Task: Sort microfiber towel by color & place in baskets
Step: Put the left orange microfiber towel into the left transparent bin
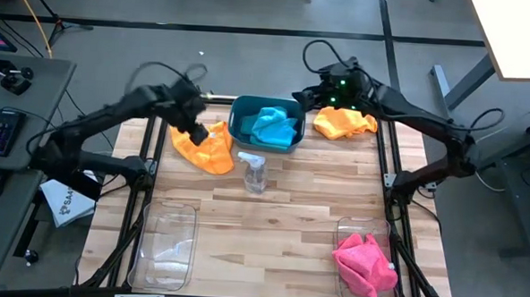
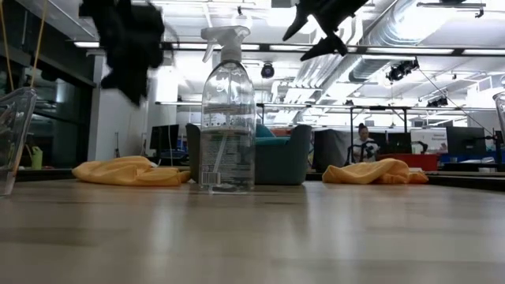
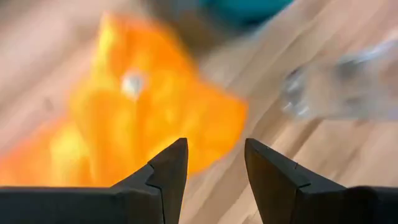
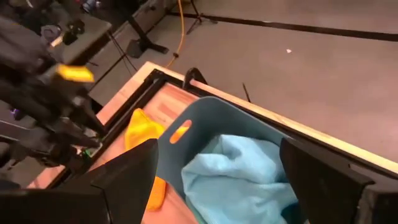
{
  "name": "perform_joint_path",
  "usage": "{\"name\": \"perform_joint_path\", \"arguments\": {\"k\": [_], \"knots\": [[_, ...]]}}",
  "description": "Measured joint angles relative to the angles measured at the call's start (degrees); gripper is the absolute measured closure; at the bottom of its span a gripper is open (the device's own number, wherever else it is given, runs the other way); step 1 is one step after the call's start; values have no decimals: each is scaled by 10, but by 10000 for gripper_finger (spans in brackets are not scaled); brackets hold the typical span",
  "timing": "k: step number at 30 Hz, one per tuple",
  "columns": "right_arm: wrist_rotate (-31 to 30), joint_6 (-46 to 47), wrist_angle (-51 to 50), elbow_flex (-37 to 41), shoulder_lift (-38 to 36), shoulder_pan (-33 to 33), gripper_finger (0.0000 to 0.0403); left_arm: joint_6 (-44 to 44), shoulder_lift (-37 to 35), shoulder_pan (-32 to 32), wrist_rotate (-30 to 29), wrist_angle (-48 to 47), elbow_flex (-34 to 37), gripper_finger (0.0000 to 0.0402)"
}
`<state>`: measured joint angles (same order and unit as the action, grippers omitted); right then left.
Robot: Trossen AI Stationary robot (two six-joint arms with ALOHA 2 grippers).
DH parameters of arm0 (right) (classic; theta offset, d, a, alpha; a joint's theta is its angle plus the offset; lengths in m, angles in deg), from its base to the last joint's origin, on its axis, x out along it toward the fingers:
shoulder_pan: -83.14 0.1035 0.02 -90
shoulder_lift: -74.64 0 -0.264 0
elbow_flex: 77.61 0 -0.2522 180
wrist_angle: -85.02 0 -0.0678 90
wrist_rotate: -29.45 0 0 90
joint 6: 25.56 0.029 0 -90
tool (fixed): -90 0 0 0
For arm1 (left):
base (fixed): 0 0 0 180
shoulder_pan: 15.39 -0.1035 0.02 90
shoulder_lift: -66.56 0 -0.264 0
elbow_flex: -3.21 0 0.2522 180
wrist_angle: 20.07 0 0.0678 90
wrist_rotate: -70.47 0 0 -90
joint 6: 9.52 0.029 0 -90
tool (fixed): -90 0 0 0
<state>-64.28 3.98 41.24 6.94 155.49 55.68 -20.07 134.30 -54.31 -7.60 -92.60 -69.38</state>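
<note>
In the high view, an orange towel (image 1: pixel 207 148) lies flat on the table left of the dark teal tub (image 1: pixel 241 128). A light blue towel (image 1: pixel 273 125) is piled inside the tub. My left gripper (image 1: pixel 193 123) hovers open above the orange towel (image 3: pixel 137 118) and holds nothing. My right gripper (image 1: pixel 308 97) hangs wide open above the tub's far right corner, over the blue towel (image 4: pixel 233 171). A second orange towel (image 1: pixel 344 122) lies right of the tub. A pink towel (image 1: pixel 364 265) fills the clear bin (image 1: pixel 344 231) at the near right.
A clear spray bottle (image 1: pixel 253 172) stands upright just near of the tub, between the arms. A second clear bin (image 1: pixel 164 247) sits at the near left corner. Bare wood shows across the middle and near part of the table (image 1: pixel 270 229). A person sits far behind in the room.
</note>
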Motion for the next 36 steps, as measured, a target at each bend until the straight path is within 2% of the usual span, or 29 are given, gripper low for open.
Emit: {"name": "perform_joint_path", "arguments": {"k": [3,7,15,25,31,34,36], "knots": [[-4,0,-17,0,-6,0,71,-35,28,-1,0,29,57,255],[-4,0,-29,0,-6,0,71,-70,66,0,-12,80,96,255],[-4,-13,-38,0,-6,0,71,-54,123,0,-149,122,100,255],[-5,-19,-39,0,-6,0,71,-46,198,1,-152,141,100,255],[-5,-26,-39,0,-6,0,71,0,256,8,-152,142,100,255],[-5,-26,-39,0,-6,0,71,27,268,20,-155,142,97,275],[-5,-26,-39,0,-6,0,71,37,266,27,-146,142,97,310]]}}
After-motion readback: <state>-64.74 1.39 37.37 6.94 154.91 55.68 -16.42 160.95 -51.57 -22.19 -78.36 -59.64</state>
